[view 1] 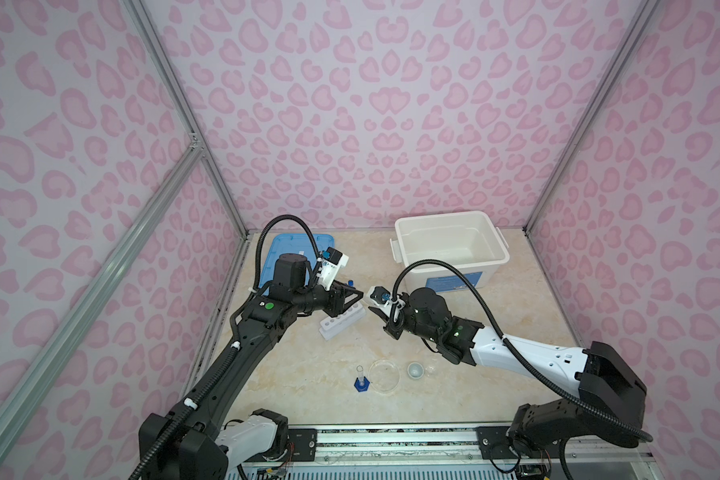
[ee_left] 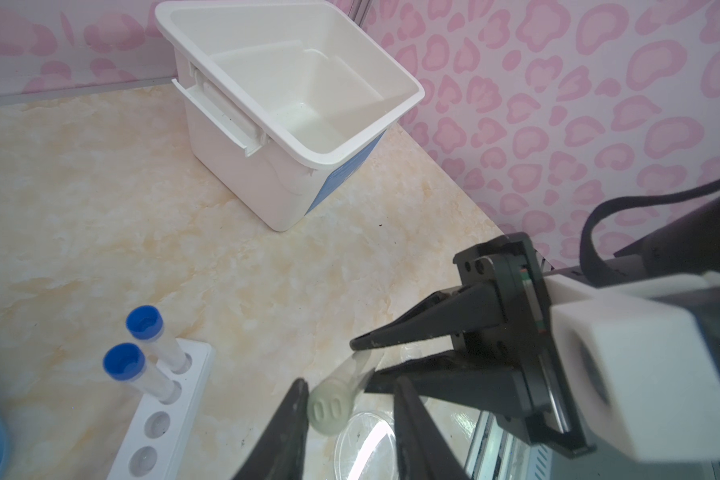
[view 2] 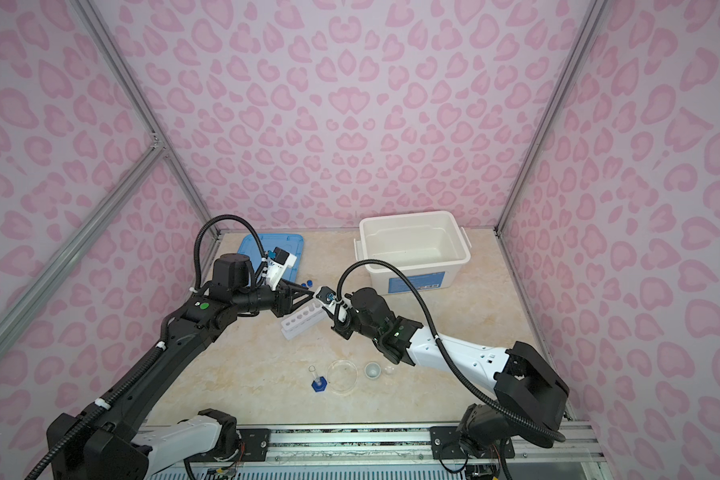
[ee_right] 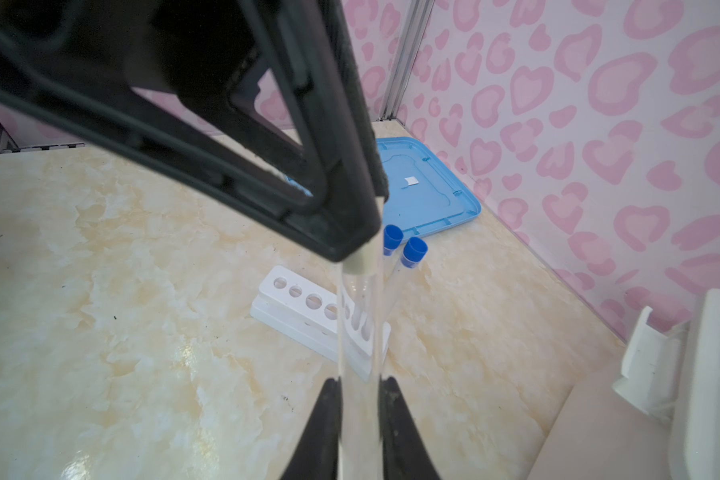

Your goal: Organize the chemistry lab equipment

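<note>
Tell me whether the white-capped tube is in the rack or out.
Out: the right tool holds the white-capped tube in the air, not in any hole of the rack.

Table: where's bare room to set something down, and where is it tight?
Free: the table strip between the rack and the front row of cylinder, petri dish and cup; also the right side in front of the bin. Crowded: above the rack's far end, where left gripper and right gripper meet on the white-capped tube, beside the two blue-capped tubes.
</note>
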